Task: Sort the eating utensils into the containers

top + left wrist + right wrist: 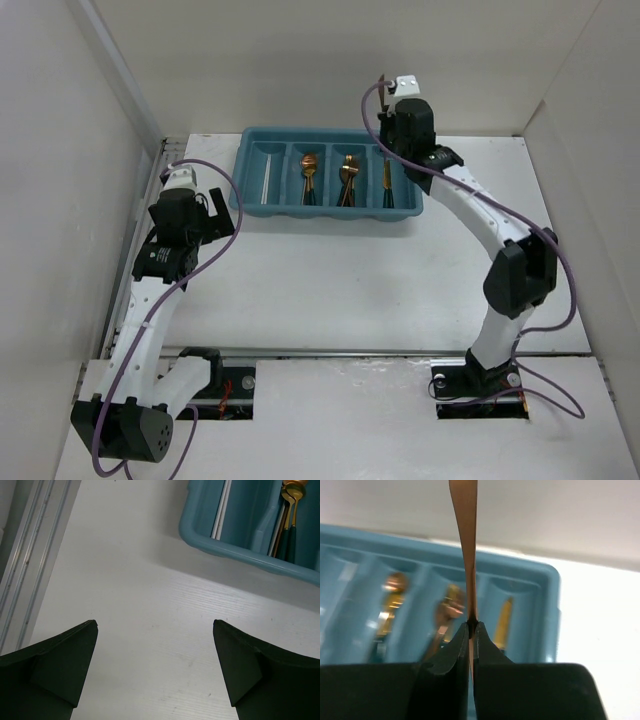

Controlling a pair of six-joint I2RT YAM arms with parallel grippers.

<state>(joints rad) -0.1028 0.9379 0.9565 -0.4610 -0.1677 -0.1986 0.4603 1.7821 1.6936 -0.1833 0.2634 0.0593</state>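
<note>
Nearly done. Teal tray sits at the far side of the surface and all four compartments have something in them: white chopsticks in the leftmost, copper pieces with dark handles in the second, more of the same in the third, and a slim gold piece in the rightmost. No loose utensils show on the surface in the top view.

Right fingers are clamped tight on a thin copper utensil, seen edge-on with its end pointing up. It is held in the air above the tray's right end, not yet in any compartment. Can't tell if it's a knife, fork or spoon from this angle, though it looks flat like a blade.

Left fingers are spread wide with nothing in them, hovering over bare surface just left of the tray's near-left corner.

Left to do, as far as I can judge: lower the held piece into its matching compartment and let go. That looks like the last item
</note>
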